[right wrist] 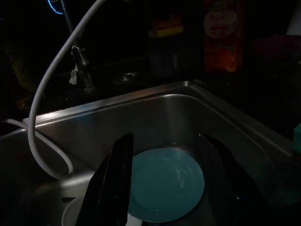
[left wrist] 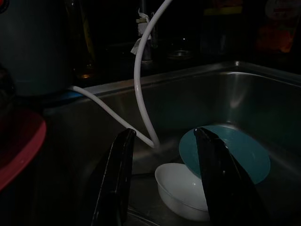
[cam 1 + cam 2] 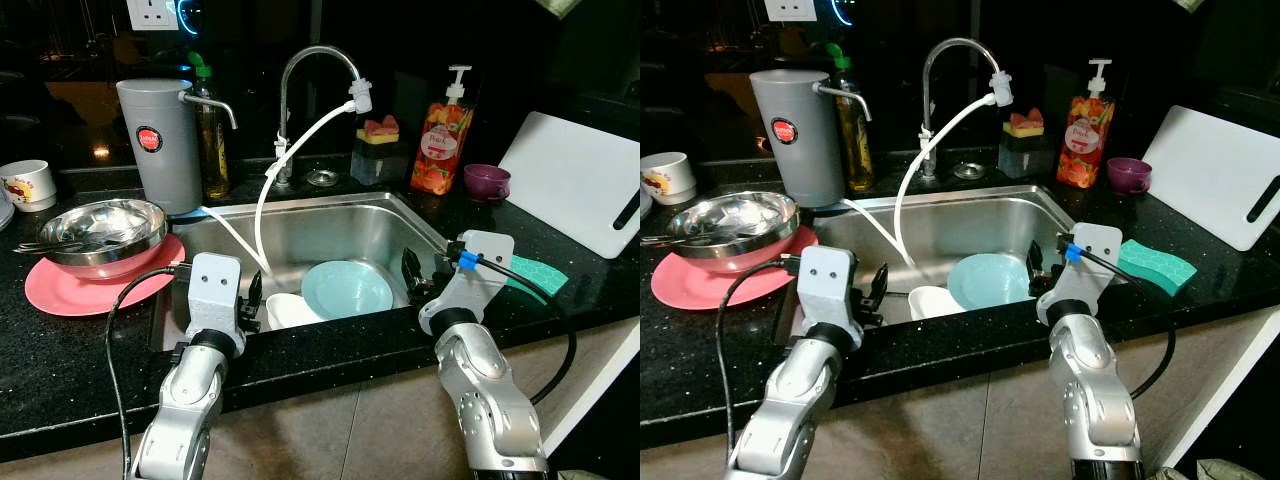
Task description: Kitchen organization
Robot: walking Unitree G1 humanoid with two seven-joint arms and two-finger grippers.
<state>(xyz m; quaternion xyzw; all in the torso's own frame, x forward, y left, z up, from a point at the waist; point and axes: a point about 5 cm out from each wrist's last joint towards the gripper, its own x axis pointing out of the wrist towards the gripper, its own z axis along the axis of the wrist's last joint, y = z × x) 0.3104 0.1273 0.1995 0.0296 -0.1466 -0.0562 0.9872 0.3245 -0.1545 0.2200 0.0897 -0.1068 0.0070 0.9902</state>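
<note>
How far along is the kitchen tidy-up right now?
Early stage. Already stacked: a steel bowl sits on the pink plate beside the sink. In hand: nothing; the left claw and right claw hang open over the basin. Left: the teal plate and white bowl lie in the sink, untouched.

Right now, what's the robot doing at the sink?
The robot stands at the steel sink with both hands held over it, fingers open, holding nothing. The left hand aims at a white bowl; the right hand aims at a teal plate that lies in the basin beside the bowl.
</note>
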